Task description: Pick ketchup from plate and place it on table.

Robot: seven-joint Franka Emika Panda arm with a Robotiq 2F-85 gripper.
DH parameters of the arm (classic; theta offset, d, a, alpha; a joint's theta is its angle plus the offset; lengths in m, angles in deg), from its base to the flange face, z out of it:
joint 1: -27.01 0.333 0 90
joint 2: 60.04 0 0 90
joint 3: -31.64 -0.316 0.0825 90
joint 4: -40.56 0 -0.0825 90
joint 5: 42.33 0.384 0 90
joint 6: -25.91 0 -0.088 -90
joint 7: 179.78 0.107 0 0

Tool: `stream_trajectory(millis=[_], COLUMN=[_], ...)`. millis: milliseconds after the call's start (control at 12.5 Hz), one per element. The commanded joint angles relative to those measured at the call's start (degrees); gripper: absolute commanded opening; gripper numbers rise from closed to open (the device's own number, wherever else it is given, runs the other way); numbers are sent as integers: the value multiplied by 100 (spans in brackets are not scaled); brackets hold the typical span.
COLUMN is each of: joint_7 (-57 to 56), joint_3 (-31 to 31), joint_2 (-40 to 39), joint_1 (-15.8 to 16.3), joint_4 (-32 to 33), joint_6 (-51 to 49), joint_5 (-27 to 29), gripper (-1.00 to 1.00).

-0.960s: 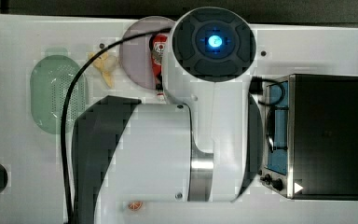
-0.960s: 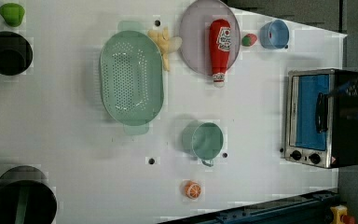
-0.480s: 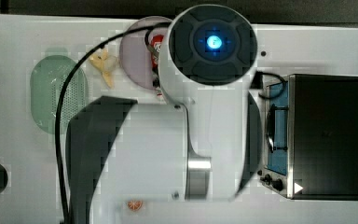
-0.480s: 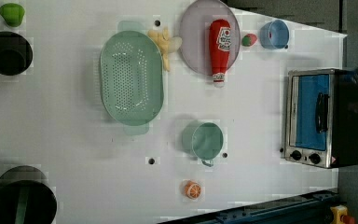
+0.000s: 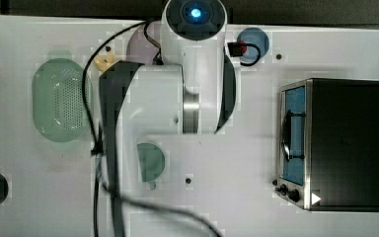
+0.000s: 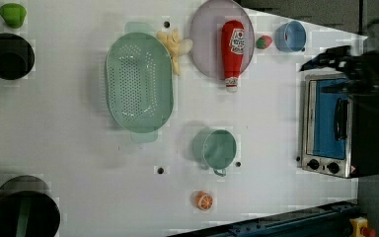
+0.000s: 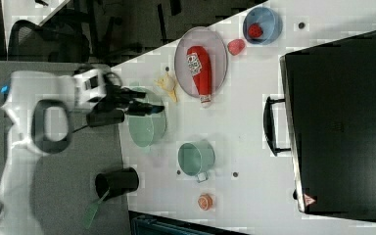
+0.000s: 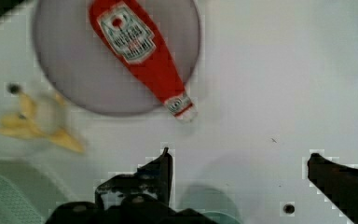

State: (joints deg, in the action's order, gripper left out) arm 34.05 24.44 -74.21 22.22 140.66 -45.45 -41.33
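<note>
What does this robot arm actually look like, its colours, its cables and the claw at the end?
The arm is glossy white with dark grey panels and a silvery metal band at one joint. One round dark cap carries a glowing blue light. A black cable trails along it. The gripper is black, with two slim, pointed fingers.
</note>
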Motion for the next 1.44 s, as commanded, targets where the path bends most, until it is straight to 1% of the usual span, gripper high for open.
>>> stream_trajectory(millis=[80, 240, 480, 720, 960, 1200, 1440], joint_7=[-996, -1411, -1880, -1919, -1922, -1922, -1920], joint_3=[-48, -77, -77, -76, -65, -51, -51], joint_2=[-454, -901, -1552, -2142, -2613, -2900, -3174], joint_1=[15, 76, 241, 404, 489, 490, 492], joint_4=[-350, -634, -1089, -1416, -1500, -1499, -1499], joint_6=[155, 209, 363, 880, 1379, 1914, 2140], joint_5=[26, -115, -483, -640, -928, -966, -1015], gripper=[100, 100, 100, 100, 100, 100, 100])
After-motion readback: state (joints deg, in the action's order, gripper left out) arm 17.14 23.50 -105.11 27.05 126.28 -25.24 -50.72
